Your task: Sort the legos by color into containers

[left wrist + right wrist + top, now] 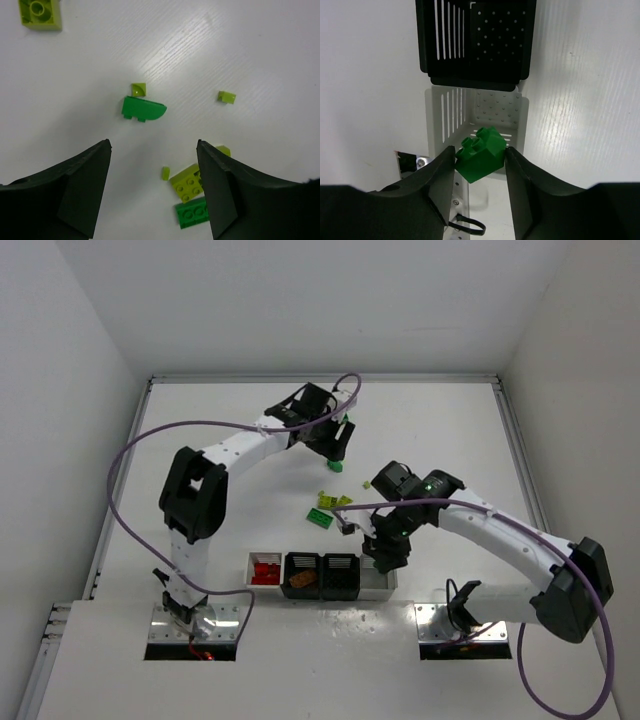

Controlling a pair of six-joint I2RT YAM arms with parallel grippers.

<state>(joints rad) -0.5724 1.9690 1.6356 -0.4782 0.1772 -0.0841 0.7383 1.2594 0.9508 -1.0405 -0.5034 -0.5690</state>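
My right gripper (480, 159) is letting go of a dark green lego (485, 146) over the white end bin (517, 112) of the containers (305, 562). In the top view this gripper (384, 558) hides the far part of that bin. Red legos (265, 571) lie in the left white bin, and brown-orange ones (301, 582) in the black bin beside it. My left gripper (152, 150) is open and empty above loose legos: a green curved piece (142, 108), a yellow-green brick (186, 183) and a green plate (192, 214). In the top view it (338, 447) is at the far middle.
More yellow-green bits lie on the table (227, 97) (41, 12), and several loose legos show in the top view (325, 502). The second black bin (475, 40) lies beside the white one. The base plates (200, 625) (465, 630) sit at the near edge.
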